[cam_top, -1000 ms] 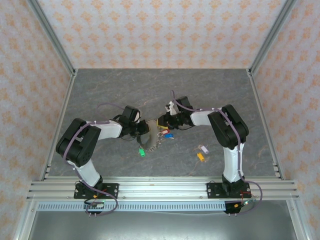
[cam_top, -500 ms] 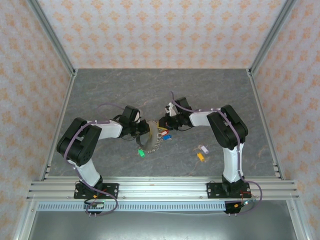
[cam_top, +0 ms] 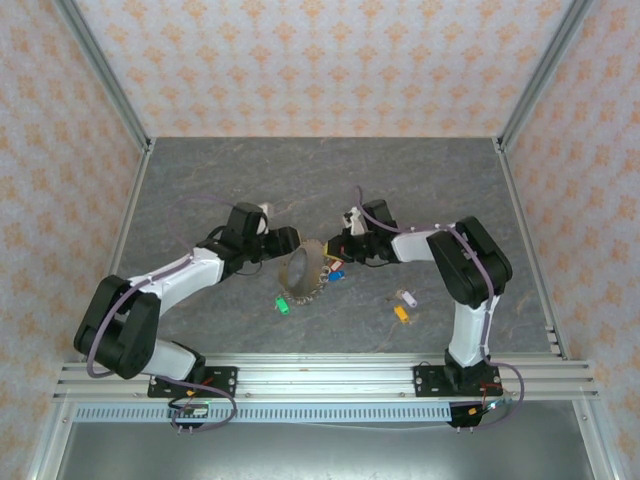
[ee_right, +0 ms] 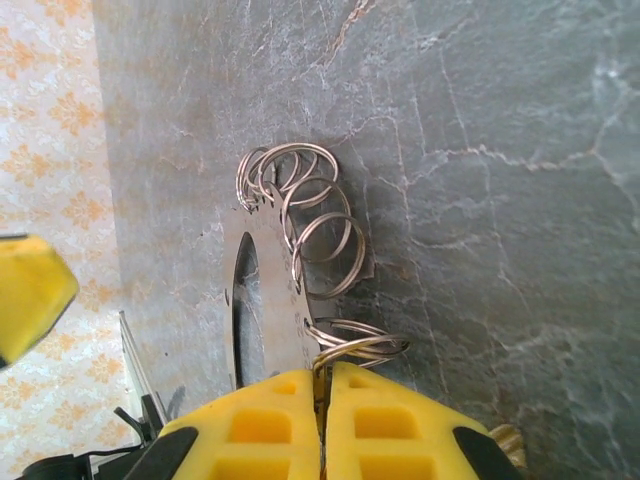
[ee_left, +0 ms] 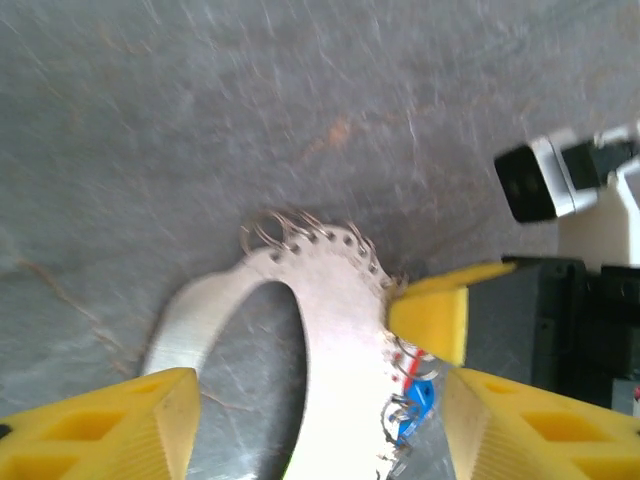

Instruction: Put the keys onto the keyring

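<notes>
Grey stone-look bench (cam_top: 200,190) on my screen, its near edge hidden behind the rail (cam_top: 320,375). Two grippers meet around the middle of it.

On my left gripper (cam_top: 288,242) the fingers (ee_left: 110,425) are spread wide, one on either side of the keyring. Their tips show in the lower corners of the wrist view, but I can't say whether they touch it.

On my right gripper (cam_top: 334,250) the fingers (ee_right: 270,420) are pressed together, pinching a thin wire loop at the keyring's end.

One keyring (cam_top: 303,272), a flat metal oval, sits mid-bench between the two grippers. Its lower part is cut off in both wrist views. The small wire rings (ee_right: 320,215) along its rim overlap, so no sure count from me.

I count five keys. The green key (cam_top: 283,305) is just nearside of the keyring. The white key (cam_top: 407,297) and yellow key (cam_top: 400,313) lie side by side, further toward the right edge. The blue key (cam_top: 338,268) and red key (ee_left: 413,366) are tucked against the right gripper, partly hidden.
</notes>
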`<action>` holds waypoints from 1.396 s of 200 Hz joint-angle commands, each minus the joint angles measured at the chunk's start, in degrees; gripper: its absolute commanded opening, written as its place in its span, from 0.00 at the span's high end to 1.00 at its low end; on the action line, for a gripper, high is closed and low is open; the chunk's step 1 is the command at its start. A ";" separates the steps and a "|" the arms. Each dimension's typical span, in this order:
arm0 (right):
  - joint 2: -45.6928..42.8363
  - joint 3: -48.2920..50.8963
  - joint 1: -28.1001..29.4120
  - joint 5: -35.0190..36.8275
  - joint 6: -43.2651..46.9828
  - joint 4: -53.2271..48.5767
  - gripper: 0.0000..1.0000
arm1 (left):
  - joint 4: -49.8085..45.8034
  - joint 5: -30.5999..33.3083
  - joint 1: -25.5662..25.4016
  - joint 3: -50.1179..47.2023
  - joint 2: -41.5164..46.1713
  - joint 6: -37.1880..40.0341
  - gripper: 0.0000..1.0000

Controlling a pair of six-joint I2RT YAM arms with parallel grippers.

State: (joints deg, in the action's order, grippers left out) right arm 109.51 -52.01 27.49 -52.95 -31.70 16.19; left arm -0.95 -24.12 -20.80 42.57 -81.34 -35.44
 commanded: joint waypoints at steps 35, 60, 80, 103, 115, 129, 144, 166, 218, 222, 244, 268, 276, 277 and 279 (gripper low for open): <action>-4.04 4.37 -0.15 -1.96 -4.02 14.62 0.94 | -0.37 -8.19 4.10 -2.14 -6.30 1.78 0.28; -5.07 5.64 -0.15 -2.49 -4.43 17.18 0.94 | 0.36 -9.69 4.10 -1.10 -9.21 1.87 0.28; -5.65 6.21 -0.16 -3.10 -3.93 17.61 0.94 | 1.59 -11.98 4.10 -0.61 -10.86 2.11 0.28; -5.80 6.45 -0.15 -3.52 -3.26 17.65 0.94 | 2.85 -15.12 4.10 -0.04 -12.39 2.52 0.34; -5.88 6.56 -0.15 -3.65 -3.08 17.63 0.94 | 3.94 -16.89 4.10 0.01 -12.56 2.57 0.39; -5.85 6.56 -0.15 -3.71 -2.99 17.74 0.94 | 4.95 -18.94 4.10 0.03 -12.68 2.70 0.48; -5.87 6.60 -0.15 -3.49 -2.87 17.92 0.94 | 5.24 -20.76 4.10 0.21 -12.55 2.93 0.57; -5.83 6.70 -0.15 -3.06 -2.67 17.67 0.94 | 6.02 -22.77 4.10 -0.09 -11.75 3.13 0.67; -6.56 6.93 -0.15 -2.25 -1.87 16.59 0.94 | 6.87 -24.76 4.10 -1.35 -7.63 2.32 0.92; -6.72 6.99 -0.14 -2.15 -1.93 16.49 0.93 | 6.92 -24.90 4.14 -1.42 -7.25 2.22 0.94; -8.47 7.66 -0.15 -1.45 -1.87 16.27 0.92 | 6.17 -25.15 4.10 -1.35 -4.49 1.93 1.00; -12.75 8.96 -0.20 1.14 -1.87 14.71 0.86 | 3.85 -25.06 4.11 -0.71 0.24 2.43 1.00; -15.21 9.56 -0.24 2.92 -1.17 13.16 0.80 | 2.38 -24.49 4.10 -0.21 2.55 2.95 1.00; -15.56 9.65 -0.24 3.24 -0.99 12.86 0.79 | 2.15 -24.40 4.10 -0.12 2.79 3.07 1.00; -16.26 9.76 -0.20 3.67 -0.77 12.23 0.77 | 1.43 -24.20 4.10 0.06 3.43 3.31 1.00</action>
State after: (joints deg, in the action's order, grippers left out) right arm 100.47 -43.79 26.13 -51.66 -34.63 29.87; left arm 1.76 -48.82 -16.51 40.73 -84.23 -31.59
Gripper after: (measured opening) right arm 0.151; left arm 0.120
